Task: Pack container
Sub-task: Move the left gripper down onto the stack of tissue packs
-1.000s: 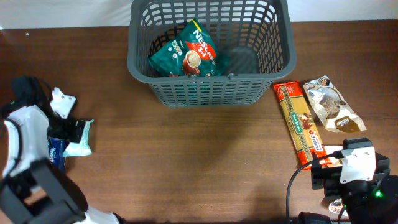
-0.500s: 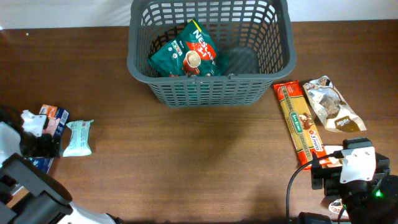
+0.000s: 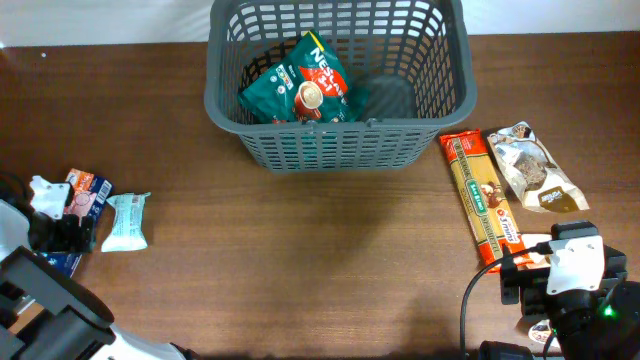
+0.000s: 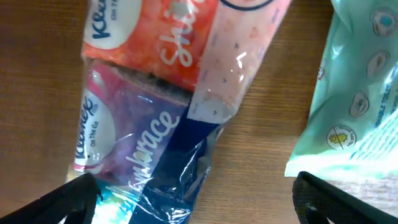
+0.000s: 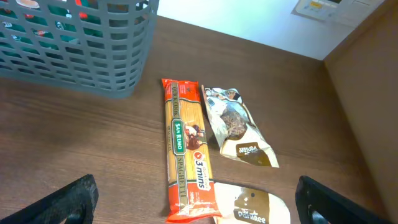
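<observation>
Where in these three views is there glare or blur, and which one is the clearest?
Left wrist view: white glare streaks on the plastic wrap of the Kleenex pack. Right wrist view: the spaghetti packet reads sharply, but the dark fingertips in the bottom corners are blurred. Overhead view: even light, the container crisp, no glare; this is the clearest.

Tissue pack: beneath left gripper.
Wipes packet: just beside that gripper.
Spaghetti packet, snack pouch: ahead of right gripper, side by side.
</observation>
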{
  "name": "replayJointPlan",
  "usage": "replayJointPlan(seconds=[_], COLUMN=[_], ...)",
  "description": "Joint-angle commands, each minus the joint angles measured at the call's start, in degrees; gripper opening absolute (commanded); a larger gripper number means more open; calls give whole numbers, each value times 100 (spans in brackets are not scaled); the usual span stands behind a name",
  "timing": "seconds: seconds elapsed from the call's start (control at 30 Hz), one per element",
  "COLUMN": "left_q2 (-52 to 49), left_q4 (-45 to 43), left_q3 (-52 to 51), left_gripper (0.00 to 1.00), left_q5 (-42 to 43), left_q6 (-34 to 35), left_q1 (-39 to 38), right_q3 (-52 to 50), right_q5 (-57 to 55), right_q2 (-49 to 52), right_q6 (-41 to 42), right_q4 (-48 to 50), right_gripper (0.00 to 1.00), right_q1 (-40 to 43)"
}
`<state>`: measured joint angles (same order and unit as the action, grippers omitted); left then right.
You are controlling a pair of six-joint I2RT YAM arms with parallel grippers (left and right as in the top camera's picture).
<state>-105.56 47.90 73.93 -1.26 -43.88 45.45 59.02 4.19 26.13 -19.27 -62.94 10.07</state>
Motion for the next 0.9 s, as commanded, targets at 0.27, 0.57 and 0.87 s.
replayJointPlan(seconds=[0.27,0.57,0.87], left_q2=[-125,-116,-223], left_q4=[-140,-201,-564], left_q3=[-17,-15,-17], left_gripper=[99,100,100], left_q5=[-328,-479,-452], left_q6=[-1132,-1327,-1327], left_q1=[-76,-107,-7], right_q3=[0,0,0], right_q5=[76,76,76], right_q2=[-22,-22,-22], right_q6=[70,70,70], right_q4=[13,13,13], right_gripper=[99,99,99], right_q1=[-35,-35,-35])
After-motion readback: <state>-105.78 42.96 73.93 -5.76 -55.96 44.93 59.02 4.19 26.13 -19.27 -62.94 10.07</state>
